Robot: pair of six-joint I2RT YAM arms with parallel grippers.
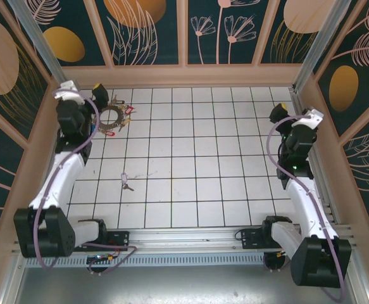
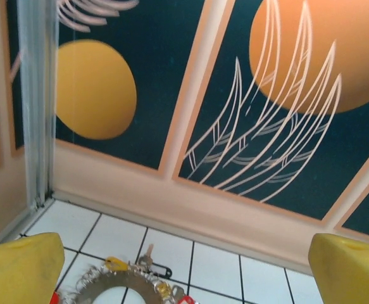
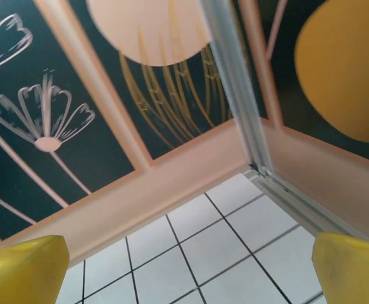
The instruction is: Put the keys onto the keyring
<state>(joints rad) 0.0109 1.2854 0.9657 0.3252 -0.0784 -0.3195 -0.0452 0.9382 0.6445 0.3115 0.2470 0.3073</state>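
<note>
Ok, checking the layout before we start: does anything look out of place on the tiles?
One small key lies alone on the tiled floor, left of centre, well apart from the keyring in the far-left corner, where the other tagged keys cluster. Nothing else stands out.

Keyring (image 1: 106, 115) lies far-left, tagged keys (image 1: 128, 113) around it; one key (image 1: 128, 186) apart.

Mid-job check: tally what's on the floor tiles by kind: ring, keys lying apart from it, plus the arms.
Keyring: 1
Loose key, apart from the keyring: 1
Arms: 2 (left arm, right arm)
Total: 4
Keys clustered at the keyring: too small to count.
</note>
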